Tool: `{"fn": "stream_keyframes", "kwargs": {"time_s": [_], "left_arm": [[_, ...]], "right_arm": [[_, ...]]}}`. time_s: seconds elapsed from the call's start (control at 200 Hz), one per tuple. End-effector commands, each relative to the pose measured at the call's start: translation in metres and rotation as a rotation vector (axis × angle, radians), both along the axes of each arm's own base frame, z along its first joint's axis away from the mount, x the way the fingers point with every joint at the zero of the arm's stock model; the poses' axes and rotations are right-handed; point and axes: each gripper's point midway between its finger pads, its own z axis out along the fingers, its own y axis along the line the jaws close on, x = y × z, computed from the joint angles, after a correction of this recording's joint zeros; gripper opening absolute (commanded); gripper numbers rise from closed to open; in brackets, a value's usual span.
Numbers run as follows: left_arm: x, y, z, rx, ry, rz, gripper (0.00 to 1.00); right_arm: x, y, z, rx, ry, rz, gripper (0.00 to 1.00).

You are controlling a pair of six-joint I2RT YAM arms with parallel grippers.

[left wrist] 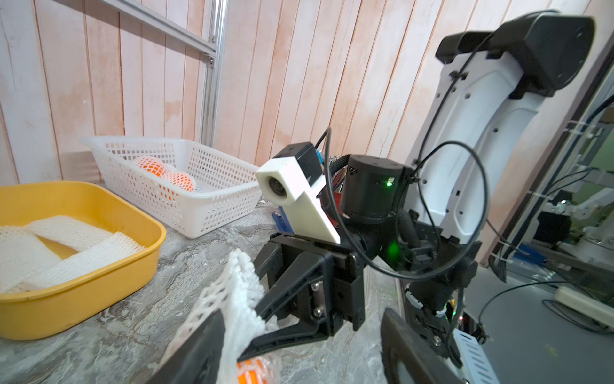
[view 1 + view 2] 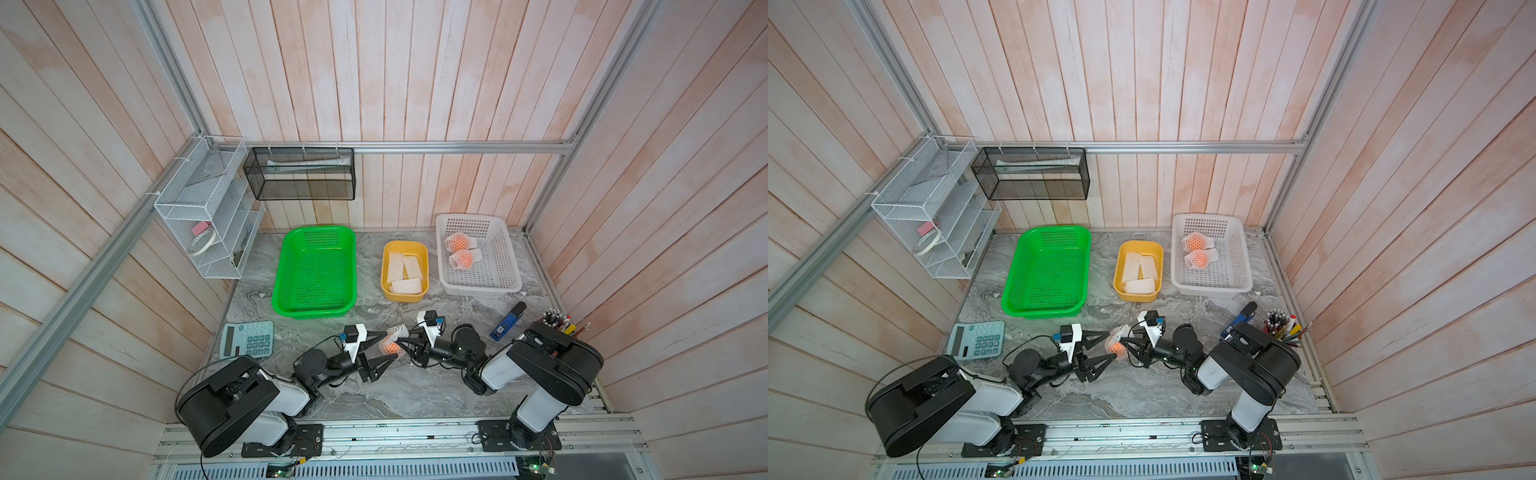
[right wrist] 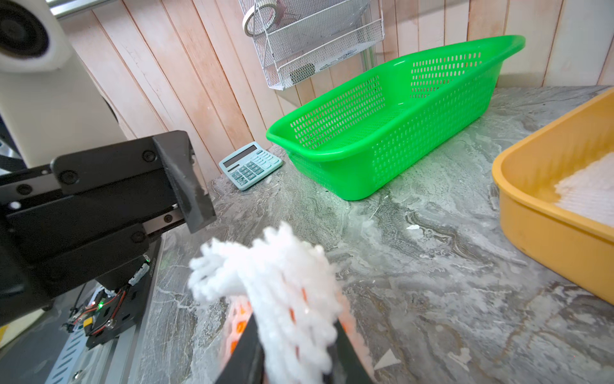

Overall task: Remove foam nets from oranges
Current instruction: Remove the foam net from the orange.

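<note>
Flanking the netted orange (image 2: 391, 346): green basket (image 2: 316, 272), yellow tray (image 2: 404, 271), calculator (image 2: 247, 340).

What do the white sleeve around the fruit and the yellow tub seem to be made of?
White sleeve: likely soft foam, matte; its diamond mesh has fuzzy, frayed ends. Yellow tub: probably rigid moulded plastic, smooth with a slight sheen and rounded rim.

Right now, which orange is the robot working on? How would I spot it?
Find the yellow tub. Just in front of it, held above the grey table, a netted orange sits between the two grippers. The other two netted oranges lie together in the white basket.
</note>
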Motion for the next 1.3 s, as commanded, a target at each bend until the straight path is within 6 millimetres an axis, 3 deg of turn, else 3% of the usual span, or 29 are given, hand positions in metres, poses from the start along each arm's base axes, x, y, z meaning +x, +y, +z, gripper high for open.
{"fn": "stream_keyframes", "kwargs": {"time_s": [0.0,0.145,0.31,0.415,0.93,1.135,1.295], "left_arm": [[-0.004,-0.008,-0.030,0.137,0.050,-0.057,0.77],[0.002,0.001,-0.042,0.168,0.063,-0.011,0.78],[0.013,0.002,-0.047,0.195,0.076,0.017,0.78],[0.016,0.003,-0.043,0.172,0.067,0.023,0.79],[0.020,-0.007,-0.066,0.181,0.116,-0.049,0.75],[0.024,-0.010,-0.070,0.186,0.113,-0.050,0.56],[0.023,-0.013,-0.077,0.198,0.127,-0.072,0.32]], "right_arm": [[0.001,-0.003,0.006,0.028,-0.038,-0.002,0.25],[-0.005,-0.004,0.007,0.061,-0.047,0.033,0.23],[-0.012,-0.005,0.002,0.068,-0.051,0.076,0.09],[-0.015,-0.005,0.000,0.077,-0.053,0.088,0.09],[-0.022,-0.004,-0.007,0.059,-0.055,0.128,0.10],[-0.026,-0.002,-0.010,0.030,-0.054,0.157,0.12],[-0.025,0.000,-0.009,0.010,-0.064,0.162,0.13]]}}
